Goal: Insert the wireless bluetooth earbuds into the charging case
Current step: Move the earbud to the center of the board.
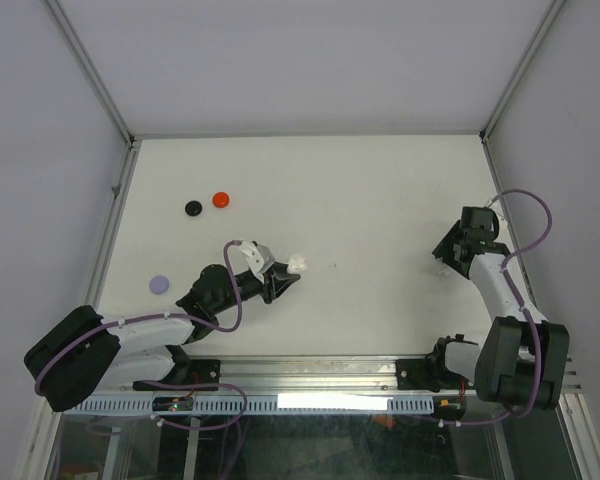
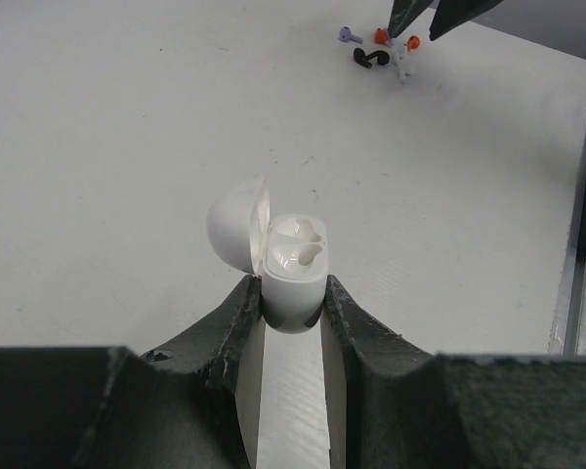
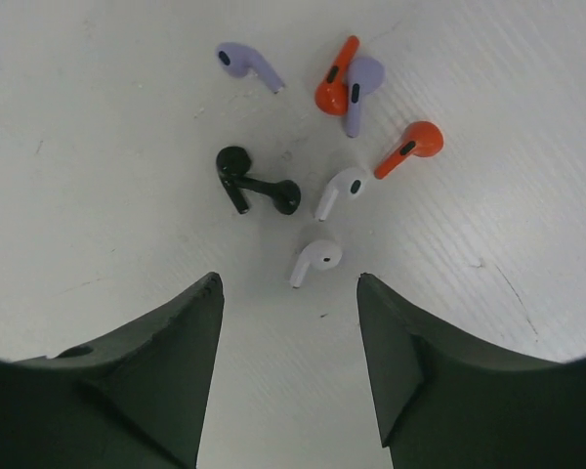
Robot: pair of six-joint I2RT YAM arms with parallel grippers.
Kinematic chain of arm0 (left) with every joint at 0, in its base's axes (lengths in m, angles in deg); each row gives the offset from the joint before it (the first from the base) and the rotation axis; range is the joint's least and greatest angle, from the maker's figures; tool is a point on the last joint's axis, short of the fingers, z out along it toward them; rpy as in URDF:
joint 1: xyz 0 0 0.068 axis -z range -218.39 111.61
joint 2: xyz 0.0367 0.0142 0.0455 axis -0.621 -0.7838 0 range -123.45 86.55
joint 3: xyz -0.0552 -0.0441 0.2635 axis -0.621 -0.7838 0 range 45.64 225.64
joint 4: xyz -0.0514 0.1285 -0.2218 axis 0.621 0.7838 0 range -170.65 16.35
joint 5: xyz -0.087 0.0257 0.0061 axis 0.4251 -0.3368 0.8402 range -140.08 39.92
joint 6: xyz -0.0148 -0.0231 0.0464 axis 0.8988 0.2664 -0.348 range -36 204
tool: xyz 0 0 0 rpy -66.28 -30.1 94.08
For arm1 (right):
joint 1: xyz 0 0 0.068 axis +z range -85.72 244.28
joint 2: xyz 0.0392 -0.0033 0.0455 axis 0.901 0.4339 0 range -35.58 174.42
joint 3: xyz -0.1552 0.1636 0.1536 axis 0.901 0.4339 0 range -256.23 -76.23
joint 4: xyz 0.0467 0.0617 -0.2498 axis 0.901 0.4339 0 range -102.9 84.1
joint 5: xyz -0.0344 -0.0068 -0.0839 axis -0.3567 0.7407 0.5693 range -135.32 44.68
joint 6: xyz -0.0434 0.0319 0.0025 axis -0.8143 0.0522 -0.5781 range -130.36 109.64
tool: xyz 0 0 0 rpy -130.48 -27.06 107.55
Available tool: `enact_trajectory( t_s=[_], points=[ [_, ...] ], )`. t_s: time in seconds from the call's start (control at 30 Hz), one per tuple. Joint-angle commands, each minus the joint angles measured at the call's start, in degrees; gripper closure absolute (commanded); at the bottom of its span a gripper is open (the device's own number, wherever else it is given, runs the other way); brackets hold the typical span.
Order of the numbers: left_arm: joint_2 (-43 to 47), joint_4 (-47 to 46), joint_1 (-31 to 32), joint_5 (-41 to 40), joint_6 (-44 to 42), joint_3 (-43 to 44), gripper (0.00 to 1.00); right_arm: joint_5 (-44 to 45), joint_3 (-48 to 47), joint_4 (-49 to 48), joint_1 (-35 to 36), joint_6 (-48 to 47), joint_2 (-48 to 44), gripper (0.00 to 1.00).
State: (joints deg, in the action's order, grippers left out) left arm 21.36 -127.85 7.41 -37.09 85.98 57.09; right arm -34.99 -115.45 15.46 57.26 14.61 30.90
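A white charging case (image 2: 293, 278) with its lid swung open to the left sits between my left gripper's (image 2: 291, 298) fingers, which are shut on its lower body. Both sockets look empty. From above, the case (image 1: 297, 263) is at the table's middle, ahead of the left gripper (image 1: 280, 280). My right gripper (image 3: 289, 283) stands open over a scatter of earbuds, with nothing between its fingers. A white earbud (image 3: 317, 260) lies just beyond the fingertips and a second white one (image 3: 344, 188) a little farther. From above, the right gripper (image 1: 452, 250) is at the table's right side.
Around the white earbuds lie two black ones (image 3: 236, 174), two orange ones (image 3: 410, 145) and two purple ones (image 3: 244, 66). A black round piece (image 1: 193, 208), a red one (image 1: 221, 199) and a purple one (image 1: 159, 284) rest on the table's left part. Metal rails border the table.
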Motion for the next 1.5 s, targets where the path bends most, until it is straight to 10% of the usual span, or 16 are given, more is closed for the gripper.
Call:
enact_trajectory(
  t_s=[0.0, 0.83, 1.47],
  points=[
    [1.3, -0.8, -0.6, -0.8, -2.0, 1.9, 1.00, 4.6, 0.5, -4.0, -1.4, 3.1, 2.8, 0.43],
    [1.2, 1.2, -0.7, 1.0, -2.7, 2.8, 1.00, -6.0, -0.6, -7.4, -2.2, -0.6, 13.1, 0.72],
    [2.1, 1.0, -0.7, 0.8, -2.7, 2.3, 1.00, -9.3, -12.3, 0.0, 24.3, -5.2, 24.0, 0.75]
  ],
)
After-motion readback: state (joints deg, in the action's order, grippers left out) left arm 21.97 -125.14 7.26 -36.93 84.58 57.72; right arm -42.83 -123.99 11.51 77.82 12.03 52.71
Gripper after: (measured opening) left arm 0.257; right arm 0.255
